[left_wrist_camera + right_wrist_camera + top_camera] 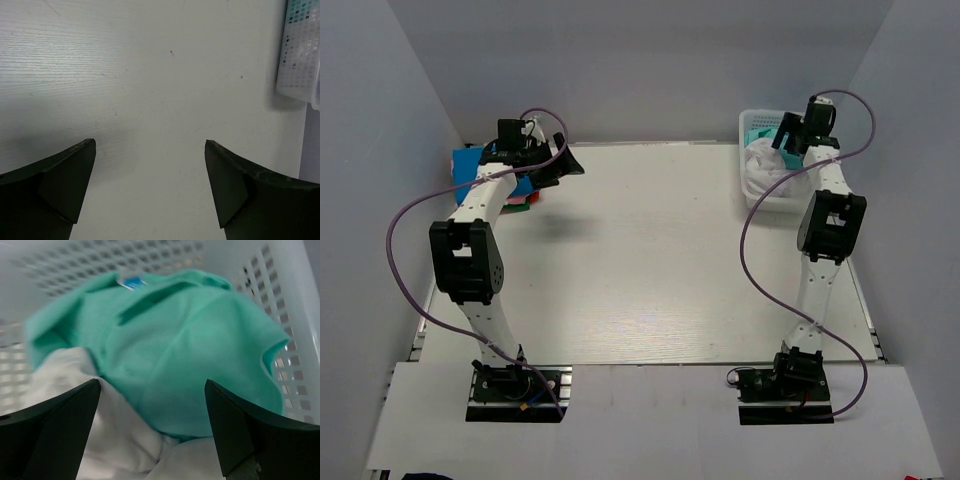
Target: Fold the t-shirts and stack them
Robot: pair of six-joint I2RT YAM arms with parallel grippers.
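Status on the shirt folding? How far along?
Done: blue, pink and dark green shirts look stacked at far left of the table. In hand: nothing gripped; right jaws open over the teal shirt in the basket, left jaws open over bare table. Left: teal shirt, white shirt.

A crumpled teal-green shirt (757, 128) lies atop a white shirt (765, 165), upper right; a blue shirt (468, 165) lies upper left.

Our left arm (470, 250): elbow bent, reaching far-left. Our left tool (150, 144): fingers spread wide, nothing between them. Our right arm (825, 230): extended far-right. Our right tool (152, 383): angled downward, fingers spread wide, gripping nothing.
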